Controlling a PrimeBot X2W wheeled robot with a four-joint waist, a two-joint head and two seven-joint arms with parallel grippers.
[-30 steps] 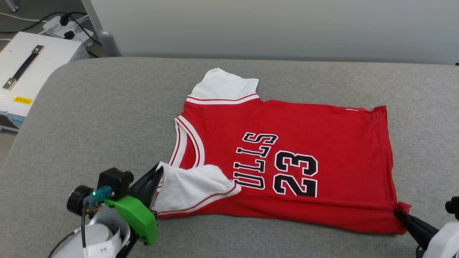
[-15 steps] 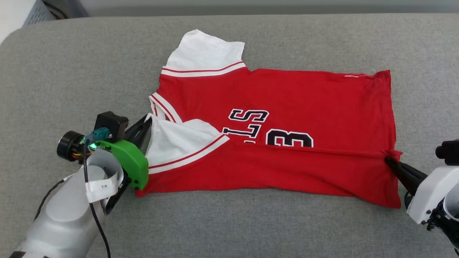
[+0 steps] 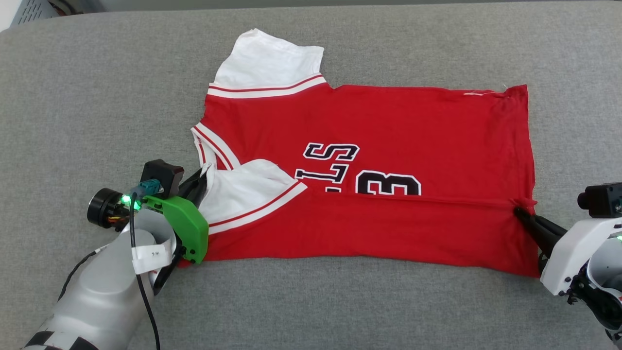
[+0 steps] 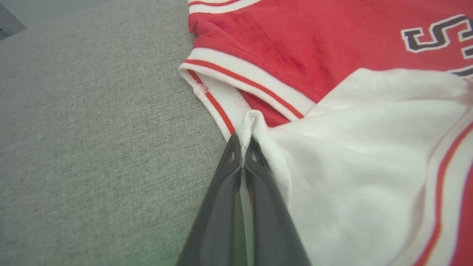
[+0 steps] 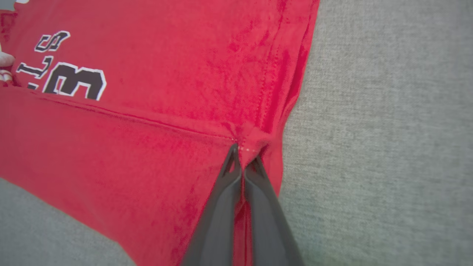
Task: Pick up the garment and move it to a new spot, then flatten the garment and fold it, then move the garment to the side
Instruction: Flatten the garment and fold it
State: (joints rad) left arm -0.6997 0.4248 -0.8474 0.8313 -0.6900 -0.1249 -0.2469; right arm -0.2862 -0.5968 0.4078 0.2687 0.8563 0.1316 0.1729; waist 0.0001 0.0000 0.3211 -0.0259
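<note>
The garment (image 3: 388,121) is a red jersey with white sleeves and black lettering, spread on the grey cushion, neck to the left. Its near long edge is folded up over the front, hiding the lower half of the letters and number. My left gripper (image 3: 203,176) is shut on the white sleeve at the near left, seen close in the left wrist view where the left gripper (image 4: 244,142) pinches the garment (image 4: 332,166). My right gripper (image 3: 521,212) is shut on the hem corner at the right; the right wrist view shows the right gripper (image 5: 244,155) biting the garment (image 5: 166,92).
The grey fabric surface (image 3: 97,97) runs well beyond the garment on all sides, with its rounded far-left corner (image 3: 14,29) at the top left. A pale box with vents (image 3: 34,9) peeks in past that corner.
The camera has tilted down. Both grippers have carried the near edge of the garment farther up over the front, so more of the lettering is covered than a second ago.
</note>
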